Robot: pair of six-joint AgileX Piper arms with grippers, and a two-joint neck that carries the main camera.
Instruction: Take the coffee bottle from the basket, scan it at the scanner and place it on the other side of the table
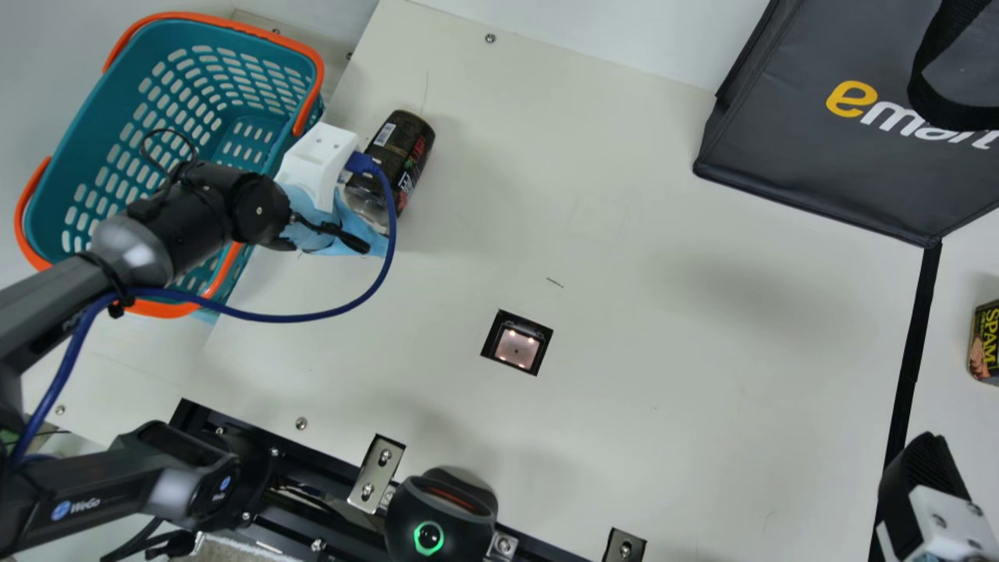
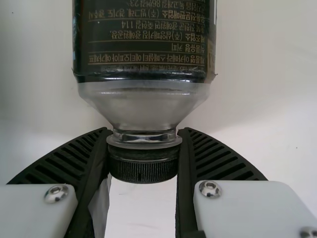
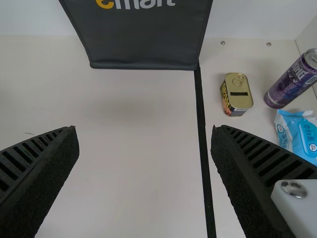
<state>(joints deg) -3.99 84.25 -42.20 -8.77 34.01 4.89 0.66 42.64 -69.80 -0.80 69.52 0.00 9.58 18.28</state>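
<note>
So, nearest us, our right hand (image 3: 143,129) is spread wide by the black strip (image 3: 203,139); placing the bottle across it, we judge, is left. Farther up, the scanner (image 1: 517,347) awaits its turn. Beyond, our left hand (image 2: 144,133) pinches the coffee bottle (image 1: 407,152) round its neck over the counter (image 1: 624,234), outside the basket (image 1: 94,156): removal is done.
</note>
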